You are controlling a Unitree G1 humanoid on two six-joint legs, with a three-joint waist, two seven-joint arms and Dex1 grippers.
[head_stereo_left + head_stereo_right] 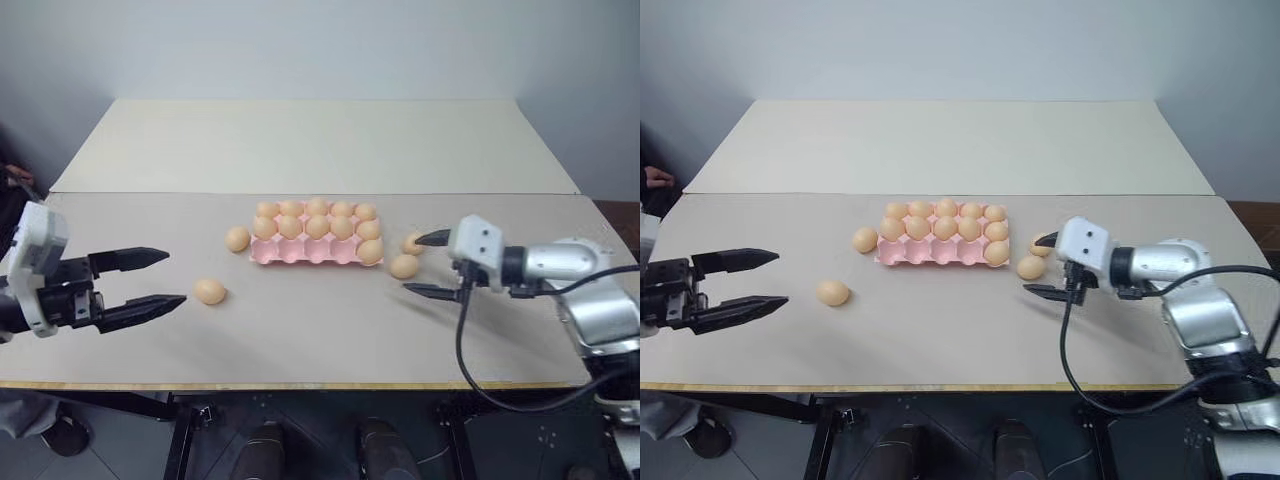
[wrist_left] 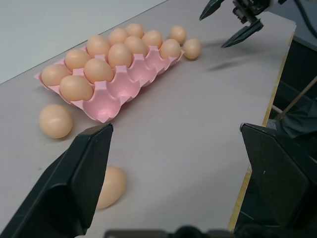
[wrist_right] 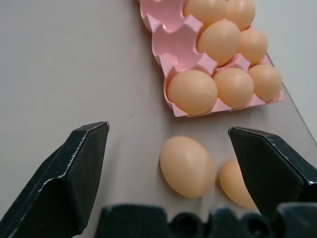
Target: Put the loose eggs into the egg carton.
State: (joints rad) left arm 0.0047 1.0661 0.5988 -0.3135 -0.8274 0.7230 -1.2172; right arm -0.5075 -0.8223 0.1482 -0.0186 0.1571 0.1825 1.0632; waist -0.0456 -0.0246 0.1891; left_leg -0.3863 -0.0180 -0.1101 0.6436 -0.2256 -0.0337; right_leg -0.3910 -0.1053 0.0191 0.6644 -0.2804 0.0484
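Note:
The pink egg carton [image 1: 300,252] lies mid-table with its two far rows full and one egg in the near row's right end cup. Two loose eggs lie left of it, one [image 1: 237,238] by its left end and one [image 1: 209,291] nearer me. Two more lie at its right end, the nearer [image 1: 404,266] and the farther [image 1: 414,243]. My right gripper [image 1: 411,264] is open, and the nearer right egg [image 3: 187,166] sits between its fingers without touching them. My left gripper [image 1: 172,279] is open and empty, its tips just left of the front egg [image 2: 111,186].
A second cream table [image 1: 320,140] adjoins the far side. The table's front edge [image 1: 300,385] runs close below both grippers. A black cable [image 1: 465,350] loops under my right wrist. A person's hand [image 1: 655,178] rests at the far left.

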